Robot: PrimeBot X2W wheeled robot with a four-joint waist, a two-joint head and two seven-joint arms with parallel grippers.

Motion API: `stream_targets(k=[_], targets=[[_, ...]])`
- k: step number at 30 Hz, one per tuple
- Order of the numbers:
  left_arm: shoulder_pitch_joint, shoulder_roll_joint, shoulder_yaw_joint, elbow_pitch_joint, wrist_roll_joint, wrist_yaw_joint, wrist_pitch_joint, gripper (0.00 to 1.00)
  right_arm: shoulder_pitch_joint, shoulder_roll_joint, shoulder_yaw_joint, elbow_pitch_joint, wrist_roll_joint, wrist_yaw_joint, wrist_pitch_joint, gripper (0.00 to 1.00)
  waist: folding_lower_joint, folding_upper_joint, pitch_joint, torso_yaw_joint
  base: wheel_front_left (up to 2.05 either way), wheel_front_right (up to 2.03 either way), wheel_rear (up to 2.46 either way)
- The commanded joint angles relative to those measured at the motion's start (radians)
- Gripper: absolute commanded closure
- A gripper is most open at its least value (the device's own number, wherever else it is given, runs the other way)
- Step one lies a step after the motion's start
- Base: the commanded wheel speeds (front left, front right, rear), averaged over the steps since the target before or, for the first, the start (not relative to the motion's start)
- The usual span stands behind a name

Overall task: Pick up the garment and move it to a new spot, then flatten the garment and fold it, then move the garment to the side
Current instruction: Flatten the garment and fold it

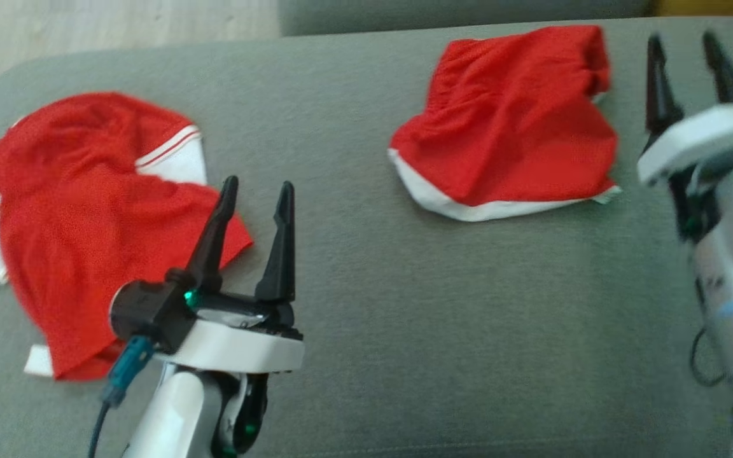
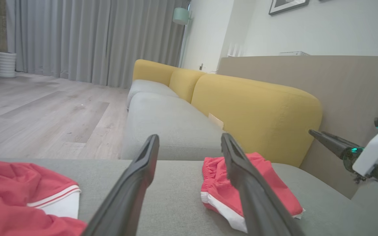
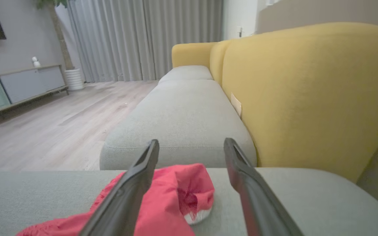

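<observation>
Grey sofa seat (image 1: pixel 366 305) holds both cloths; garment (image 1: pixel 86 210), print hidden, lies crumpled just left of left gripper (image 1: pixel 258 191), fingers apart; smaller red piece (image 1: pixel 513 127) lies left of blurred right gripper (image 1: pixel 683 51), also spread.

A crumpled pair of red shorts (image 1: pixel 506 121) with white edging lies on the grey sofa seat (image 1: pixel 366 305). Yellow backrests (image 3: pixel 307 91) stand behind the seat. Farther off are a pale wood floor (image 2: pixel 44 114), grey curtains (image 2: pixel 87 39), a low sideboard (image 3: pixel 18 85) and a white ribbed pot (image 3: pixel 74 78).
</observation>
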Motion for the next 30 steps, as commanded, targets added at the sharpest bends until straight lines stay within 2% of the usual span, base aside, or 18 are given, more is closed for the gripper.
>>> stream_targets(k=[1, 6, 10, 13, 22, 30], targets=[[-0.015, 0.001, 0.045, -0.044, 0.009, 0.001, -0.005, 0.00, 0.028, 0.019, 0.002, -0.066, 0.004, -0.001, -0.012, 0.00, 0.0000, 0.0000, -0.033, -0.052, 0.00, 0.00, 0.00], [0.007, 0.001, 0.078, -0.052, 0.011, 0.003, -0.005, 0.00, 0.278, 0.108, -0.095, -0.327, -0.015, -0.001, -0.013, 0.00, 0.0000, 0.0000, -0.047, -0.115, 0.00, 0.00, 0.00], [0.018, 0.001, 0.085, -0.041, 0.016, -0.008, -0.005, 0.00, 0.461, 0.174, -0.146, -0.476, -0.040, -0.001, -0.013, 0.00, 0.0000, 0.0000, -0.058, -0.148, 0.00, 0.00, 0.00], [0.022, 0.001, 0.092, -0.031, 0.017, -0.013, -0.005, 0.00, 0.556, 0.197, -0.140, -0.553, -0.053, -0.001, -0.013, 0.00, 0.0000, 0.0000, -0.059, -0.170, 0.00, 0.00, 0.00], [-0.006, 0.001, 0.105, 0.041, 0.030, -0.037, -0.005, 0.00, 0.633, 0.205, -0.092, -0.648, -0.026, -0.001, -0.013, 0.00, 0.0000, 0.0000, -0.020, -0.216, 0.00, 0.00, 0.00], [-0.113, 0.001, 0.080, 0.136, 0.078, -0.103, -0.005, 0.00, 0.619, 0.205, -0.098, -0.678, -0.031, -0.001, -0.013, 0.00, 0.0000, 0.0000, 0.052, -0.232, 0.00, 0.00, 0.00]])
